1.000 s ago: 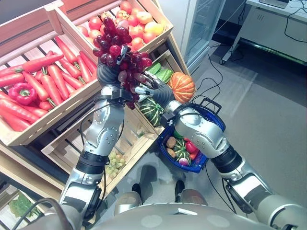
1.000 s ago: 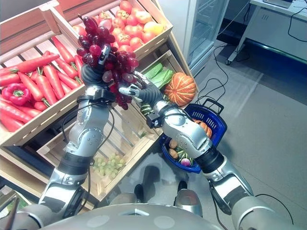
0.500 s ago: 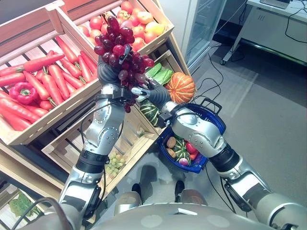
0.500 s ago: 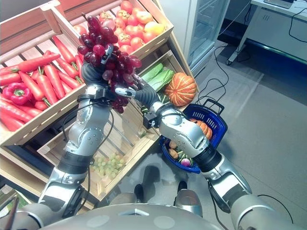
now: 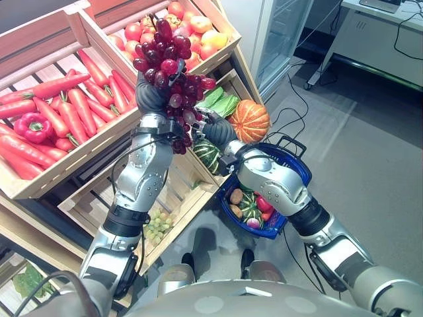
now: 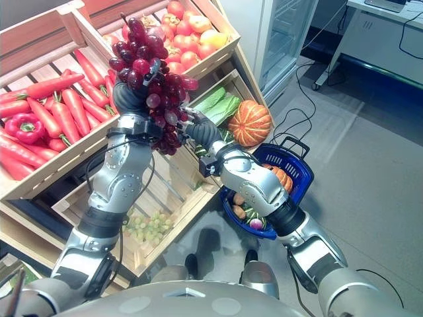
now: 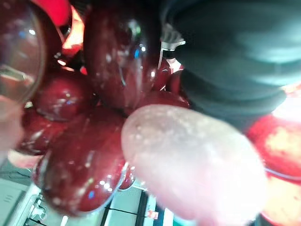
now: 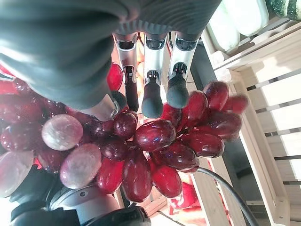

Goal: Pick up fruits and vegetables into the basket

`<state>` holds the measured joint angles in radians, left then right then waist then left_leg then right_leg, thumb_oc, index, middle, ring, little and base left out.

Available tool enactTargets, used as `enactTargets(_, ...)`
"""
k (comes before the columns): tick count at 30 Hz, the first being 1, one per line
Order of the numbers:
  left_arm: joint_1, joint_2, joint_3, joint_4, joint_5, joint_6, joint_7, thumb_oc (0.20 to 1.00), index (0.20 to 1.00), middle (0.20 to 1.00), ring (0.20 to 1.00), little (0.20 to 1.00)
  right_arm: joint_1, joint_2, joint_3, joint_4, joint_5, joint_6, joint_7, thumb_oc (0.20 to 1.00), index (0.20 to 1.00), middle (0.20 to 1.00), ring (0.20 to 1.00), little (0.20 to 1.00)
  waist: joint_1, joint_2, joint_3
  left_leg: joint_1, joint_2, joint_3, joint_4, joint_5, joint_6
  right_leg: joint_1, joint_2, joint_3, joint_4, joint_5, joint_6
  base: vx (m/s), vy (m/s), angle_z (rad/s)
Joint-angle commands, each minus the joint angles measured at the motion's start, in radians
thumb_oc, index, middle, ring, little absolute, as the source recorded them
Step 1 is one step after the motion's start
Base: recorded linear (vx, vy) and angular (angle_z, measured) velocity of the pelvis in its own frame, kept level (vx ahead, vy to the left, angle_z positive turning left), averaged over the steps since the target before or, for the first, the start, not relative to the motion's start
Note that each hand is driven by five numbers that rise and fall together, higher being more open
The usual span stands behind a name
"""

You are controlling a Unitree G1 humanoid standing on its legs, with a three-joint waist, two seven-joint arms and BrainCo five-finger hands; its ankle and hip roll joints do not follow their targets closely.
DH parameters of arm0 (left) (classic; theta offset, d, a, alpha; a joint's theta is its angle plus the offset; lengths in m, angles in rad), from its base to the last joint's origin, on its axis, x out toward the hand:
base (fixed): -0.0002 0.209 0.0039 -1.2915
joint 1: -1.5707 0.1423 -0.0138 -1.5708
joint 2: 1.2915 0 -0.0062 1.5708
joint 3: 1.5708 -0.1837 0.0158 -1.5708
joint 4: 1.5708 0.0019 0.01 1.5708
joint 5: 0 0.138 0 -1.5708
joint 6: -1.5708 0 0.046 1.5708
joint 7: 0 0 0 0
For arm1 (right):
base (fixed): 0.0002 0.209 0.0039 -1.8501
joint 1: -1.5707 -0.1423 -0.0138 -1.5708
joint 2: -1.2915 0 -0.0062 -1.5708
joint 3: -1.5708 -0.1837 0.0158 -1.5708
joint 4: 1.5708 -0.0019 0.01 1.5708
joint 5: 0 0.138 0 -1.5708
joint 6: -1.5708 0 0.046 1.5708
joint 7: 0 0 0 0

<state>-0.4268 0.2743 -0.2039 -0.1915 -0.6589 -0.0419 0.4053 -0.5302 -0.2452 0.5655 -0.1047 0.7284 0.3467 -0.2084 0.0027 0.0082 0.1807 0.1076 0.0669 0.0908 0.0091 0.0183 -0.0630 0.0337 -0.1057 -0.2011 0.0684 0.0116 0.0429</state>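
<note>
Grapes, a dark red bunch, are being held up in front of the wooden crates by the left hand, whose fingers are curling round the bunch from below. The right hand is reaching in just beside the bunch's lower end, its fingers curling closed with dark tips touching the grapes, gripping nothing. The blue basket is sitting on the floor well below, under the right arm, already holding several vegetables. An orange pumpkin is resting on the shelf near it.
</note>
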Motion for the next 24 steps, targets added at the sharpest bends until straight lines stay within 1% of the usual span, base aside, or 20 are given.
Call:
enactTargets(1,-0.168,0.018,-0.06,-0.069,0.123,-0.013,-0.005,0.2,0.2,0.2,0.2,0.2,-0.131,0.148,0.07,-0.091,0.066,-0.039,0.067,0.2,0.2,0.2,0.2,0.2,0.01,-0.028,-0.015,0.015,-0.043,0.003,0.06,-0.079,0.042,0.068,-0.033,0.013,0.064,-0.104,0.042,0.0,0.0,0.0)
enactTargets(2,-0.174,0.023,-0.063,-0.061,0.153,0.007,-0.004,0.2,0.2,0.2,0.2,0.2,-0.132,0.151,0.07,-0.088,0.076,-0.041,0.069,0.2,0.2,0.2,0.2,0.2,0.011,-0.028,-0.015,0.015,-0.044,0.002,0.059,-0.079,0.042,0.069,-0.032,0.014,0.063,-0.104,0.041,0.0,0.0,0.0)
enactTargets(4,-0.179,0.028,-0.066,-0.054,0.17,0.022,-0.005,0.2,0.2,0.2,0.2,0.2,-0.133,0.154,0.073,-0.086,0.084,-0.045,0.071,0.2,0.2,0.2,0.2,0.2,0.011,-0.028,-0.015,0.014,-0.044,0.001,0.06,-0.078,0.042,0.069,-0.032,0.014,0.064,-0.105,0.041,0.0,0.0,0.0)
enactTargets(8,-0.186,0.035,-0.072,-0.043,0.176,0.05,-0.009,0.2,0.2,0.2,0.2,0.2,-0.135,0.159,0.074,-0.08,0.099,-0.052,0.079,0.2,0.2,0.2,0.2,0.2,0.012,-0.027,-0.013,0.013,-0.044,0.001,0.06,-0.078,0.043,0.068,-0.032,0.013,0.064,-0.104,0.04,0.0,0.0,0.0)
enactTargets(10,-0.186,0.039,-0.077,-0.034,0.174,0.07,-0.017,0.2,0.2,0.2,0.2,0.2,-0.136,0.16,0.075,-0.081,0.11,-0.054,0.082,0.2,0.2,0.2,0.2,0.2,0.012,-0.026,-0.014,0.014,-0.044,0.002,0.059,-0.078,0.043,0.069,-0.032,0.012,0.064,-0.105,0.04,0.0,0.0,0.0)
enactTargets(15,-0.186,0.043,-0.086,-0.011,0.156,0.085,-0.031,0.2,0.2,0.2,0.2,0.2,-0.137,0.163,0.076,-0.081,0.121,-0.057,0.084,0.2,0.2,0.2,0.2,0.2,0.013,-0.025,-0.018,0.013,-0.044,0.003,0.058,-0.076,0.043,0.069,-0.031,0.013,0.06,-0.102,0.039,0.0,0.0,0.0)
enactTargets(17,-0.181,0.041,-0.089,-0.008,0.123,0.117,-0.047,0.2,0.2,0.2,0.2,0.2,-0.136,0.163,0.076,-0.081,0.125,-0.072,0.086,0.2,0.2,0.2,0.2,0.2,0.013,-0.025,-0.018,0.014,-0.043,0.004,0.056,-0.076,0.043,0.069,-0.03,0.013,0.06,-0.102,0.04,0.0,0.0,0.0)
enactTargets(18,-0.177,0.041,-0.095,-0.002,0.114,0.156,-0.064,0.58,0.58,0.58,0.58,0.58,-0.131,0.165,0.077,-0.08,0.127,-0.086,0.091,0.2,0.2,0.2,0.2,0.2,0.013,-0.023,-0.017,0.013,-0.042,0.005,0.057,-0.075,0.043,0.068,-0.031,0.011,0.061,-0.102,0.04,0.0,0.0,0.0)
enactTargets(19,-0.176,0.041,-0.098,0.001,0.121,0.177,-0.076,0.862,0.862,0.862,0.862,0.862,-0.13,0.167,0.077,-0.08,0.13,-0.091,0.091,0.2,0.2,0.2,0.2,0.2,0.013,-0.022,-0.017,0.013,-0.042,0.005,0.057,-0.075,0.043,0.067,-0.031,0.011,0.061,-0.102,0.041,0.0,0.0,0.0)
enactTargets(20,-0.175,0.043,-0.106,0.004,0.142,0.201,-0.093,1.0,1.0,1.0,1.0,1.0,-0.127,0.168,0.076,-0.083,0.133,-0.099,0.097,0.2,0.2,0.2,0.2,0.2,0.012,-0.02,-0.015,0.013,-0.041,0.006,0.057,-0.074,0.044,0.066,-0.031,0.01,0.062,-0.102,0.041,0.0,0.0,0.0)
enactTargets(24,-0.178,0.062,-0.126,0.029,0.192,0.284,-0.163,1.0,1.0,1.0,1.0,1.0,-0.122,0.17,0.072,-0.088,0.147,-0.13,0.1,0.2,0.2,0.2,0.2,0.2,0.009,-0.014,-0.012,0.013,-0.041,0.009,0.057,-0.073,0.047,0.064,-0.031,0.012,0.064,-0.101,0.04,0.0,0.0,0.0)
